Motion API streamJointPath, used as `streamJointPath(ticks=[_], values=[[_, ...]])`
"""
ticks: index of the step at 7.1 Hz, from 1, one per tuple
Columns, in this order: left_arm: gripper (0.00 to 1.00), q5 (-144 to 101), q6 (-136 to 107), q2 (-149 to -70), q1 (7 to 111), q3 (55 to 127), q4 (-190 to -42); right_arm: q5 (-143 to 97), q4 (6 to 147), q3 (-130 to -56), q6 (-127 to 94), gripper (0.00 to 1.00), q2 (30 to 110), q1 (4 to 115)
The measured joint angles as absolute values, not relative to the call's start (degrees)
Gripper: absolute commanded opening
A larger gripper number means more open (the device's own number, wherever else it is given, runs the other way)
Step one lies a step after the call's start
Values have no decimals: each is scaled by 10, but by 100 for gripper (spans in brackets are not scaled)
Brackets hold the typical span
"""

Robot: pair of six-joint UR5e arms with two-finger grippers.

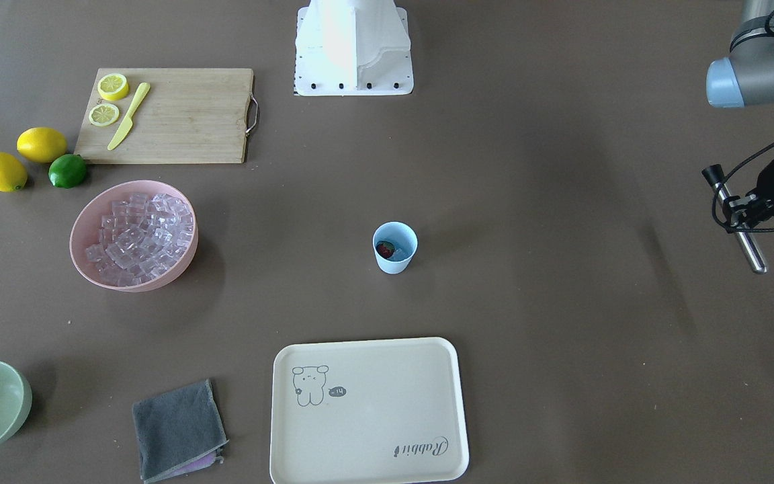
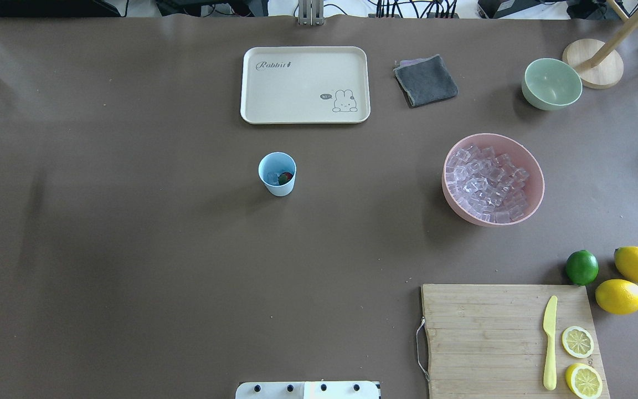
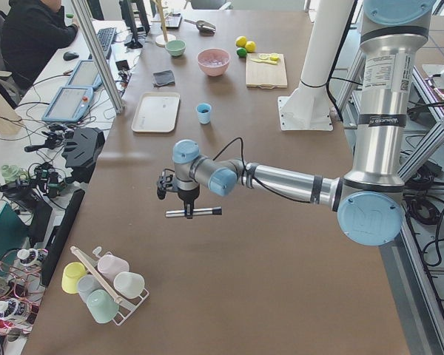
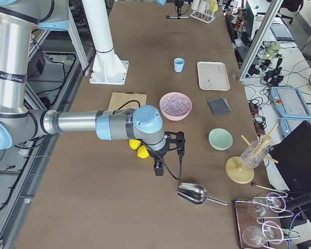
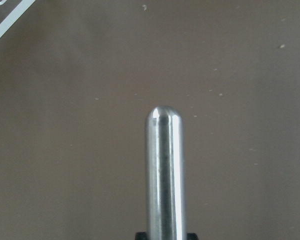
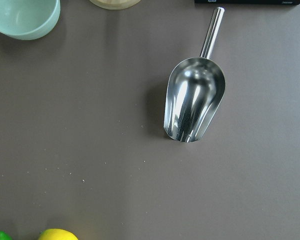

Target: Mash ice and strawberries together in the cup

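- Left claw: clamped on a steel pestle, over the desk's left end, well apart from the cup.
- Step, as judged: pestle in hand, mashing done. Next, lower it to the table away from the cup and let go.
- Left arm: stretched low and level, pestle near level.
- Right claw: open and empty; hovers near a scoop.
- Cup: upright, mid-desk.
- Ice: inside the cup.
- Strawberry: inside the cup, beside the ice.
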State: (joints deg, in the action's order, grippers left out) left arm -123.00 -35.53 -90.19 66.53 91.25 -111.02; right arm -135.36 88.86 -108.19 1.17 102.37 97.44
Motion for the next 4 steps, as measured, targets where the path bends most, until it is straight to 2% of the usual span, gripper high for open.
streamJointPath(ticks=[1, 3, 4], values=[[28, -1231, -342, -887, 668, 867, -1178, -1354, 889, -1082, 12, 100, 1024, 974], [29, -1232, -319, -873, 670, 823, -1229, -1354, 889, -1083, 11, 100, 1024, 974], [49, -1231, -312, -869, 670, 817, -1234, -1354, 889, -1083, 11, 100, 1024, 974]])
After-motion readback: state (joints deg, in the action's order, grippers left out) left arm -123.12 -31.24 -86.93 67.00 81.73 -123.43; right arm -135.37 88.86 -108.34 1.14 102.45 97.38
